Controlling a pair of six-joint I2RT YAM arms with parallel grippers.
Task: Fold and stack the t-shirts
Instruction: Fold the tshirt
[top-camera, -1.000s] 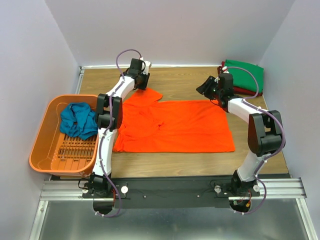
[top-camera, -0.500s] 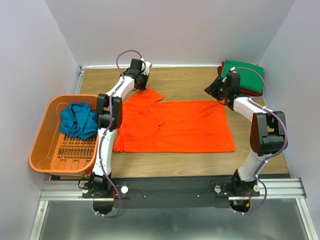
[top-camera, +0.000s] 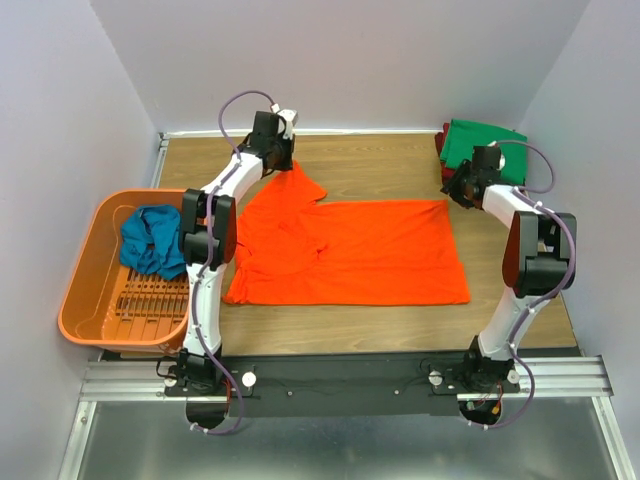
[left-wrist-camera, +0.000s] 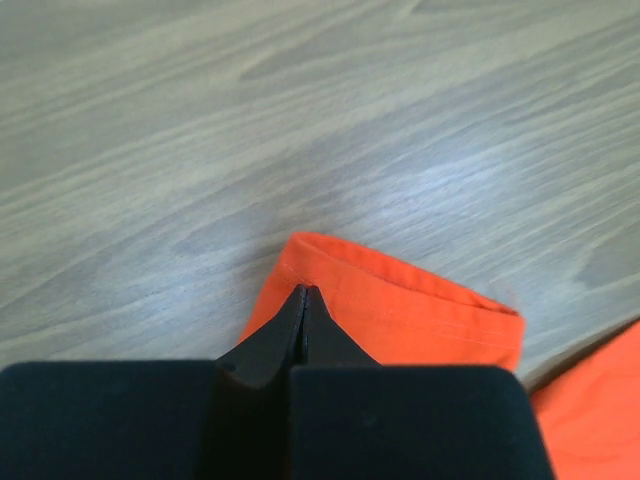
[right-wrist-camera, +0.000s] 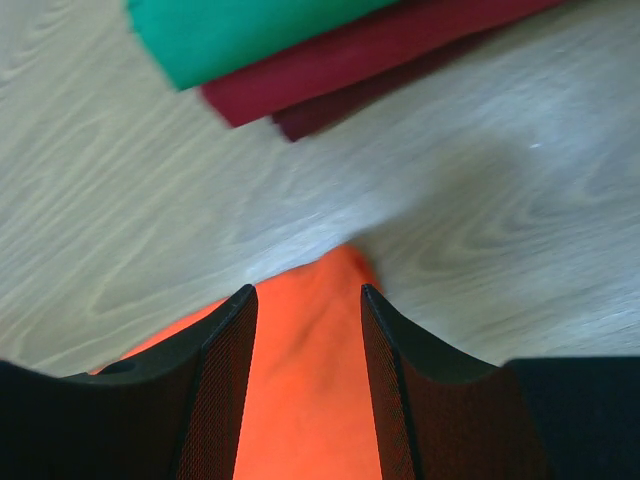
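Note:
The bright orange t-shirt (top-camera: 350, 250) lies spread flat on the table, and its far left sleeve (left-wrist-camera: 400, 310) reaches toward the back. My left gripper (top-camera: 280, 165) is shut, its tips (left-wrist-camera: 303, 292) pinching that sleeve just behind the hem. My right gripper (top-camera: 462, 190) hangs open over the shirt's far right corner (right-wrist-camera: 310, 360), one finger on each side of the cloth. A folded green t-shirt (top-camera: 485, 145) lies on a dark red t-shirt (top-camera: 443, 152) at the back right, both also seen from the right wrist as green t-shirt (right-wrist-camera: 240, 30) over dark red t-shirt (right-wrist-camera: 340, 70). The teal-blue t-shirt (top-camera: 155, 240) is crumpled in the basket.
An orange plastic basket (top-camera: 80, 290) stands at the table's left edge, close to the left arm. Walls close the table in at the back and on both sides. Bare wood (top-camera: 370, 160) shows between the two grippers.
My left gripper has shut on the sleeve and drawn it slightly toward the back. The right gripper has moved right to the shirt's far right corner, still open.

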